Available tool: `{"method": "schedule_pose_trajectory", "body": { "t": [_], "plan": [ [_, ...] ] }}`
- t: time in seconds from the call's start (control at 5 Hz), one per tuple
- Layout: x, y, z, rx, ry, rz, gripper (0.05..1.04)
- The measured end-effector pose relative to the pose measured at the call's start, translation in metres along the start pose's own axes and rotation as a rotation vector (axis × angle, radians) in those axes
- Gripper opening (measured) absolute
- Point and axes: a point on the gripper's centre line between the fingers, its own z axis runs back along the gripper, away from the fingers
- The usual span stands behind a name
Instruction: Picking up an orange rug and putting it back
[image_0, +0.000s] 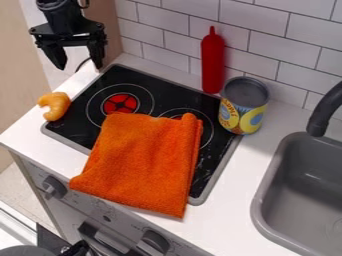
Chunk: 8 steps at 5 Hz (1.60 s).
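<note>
The orange rug (143, 162) is a fuzzy, bright orange cloth, roughly square, lying folded with layered edges down its right side and a puckered, rounded far right corner. It covers the near part of the black stove top (100, 92) and spills onto the near strip of white counter (237, 207). Beyond it to the right stand a yellow-labelled can (244, 107) and a red bottle (213, 62); a curved orange toy (56, 105) lies left. At far left, the gripper (80, 62) hangs with fingers spread wide, holding nothing.
</note>
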Motion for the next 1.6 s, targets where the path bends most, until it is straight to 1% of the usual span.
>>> {"method": "schedule_pose_trajectory", "body": {
  "t": [0.2,0.4,0.6,0.8,1.0,1.2,1.4,1.6],
  "plan": [
    [-0.008,-0.001,-0.009,-0.007,0.036,0.005,0.998],
    [-0.033,-0.02,-0.012,-0.038,0.082,-0.034,0.998],
    [-0.047,-0.044,-0.004,-0.055,0.11,-0.058,0.998],
    [-0.069,-0.061,-0.005,-0.039,0.149,-0.067,0.949],
    [-0.087,-0.068,-0.009,-0.031,0.196,-0.086,0.673],
    [-0.098,-0.068,-0.017,-0.01,0.194,-0.095,0.379],
    [-0.105,-0.072,-0.025,-0.006,0.161,-0.086,0.162],
    [-0.104,-0.075,-0.025,-0.032,0.153,-0.09,0.055]
  ]
}}
